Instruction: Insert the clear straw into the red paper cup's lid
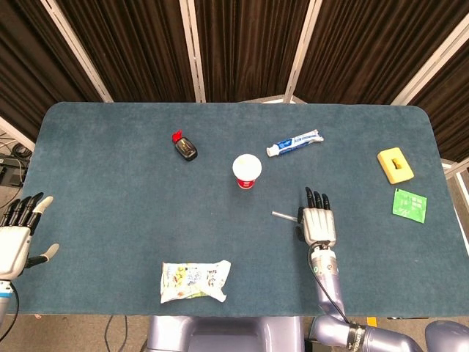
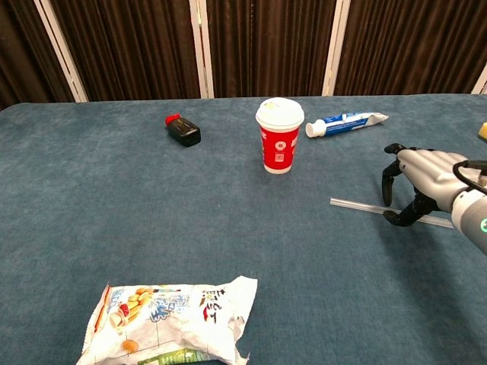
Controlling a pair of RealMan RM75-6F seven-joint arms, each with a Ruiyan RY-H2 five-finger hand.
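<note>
The red paper cup [image 1: 247, 171] [image 2: 279, 141] stands upright mid-table with a white lid [image 2: 279, 112] on it. The clear straw [image 2: 356, 204] [image 1: 282, 215] lies flat on the cloth to the cup's right and nearer me. My right hand [image 1: 316, 224] [image 2: 417, 181] hovers over the straw's right half, palm down. Its fingers arch down behind the straw and the thumb in front, still apart and holding nothing. That part of the straw is hidden in the head view. My left hand [image 1: 16, 238] is open off the table's left edge.
A black bottle with a red cap [image 1: 185, 147] lies left of the cup and a toothpaste tube [image 1: 294, 141] behind it. A yellow block [image 1: 395, 164] and a green card [image 1: 409, 204] sit at the far right. A snack bag [image 1: 194, 281] lies near the front edge.
</note>
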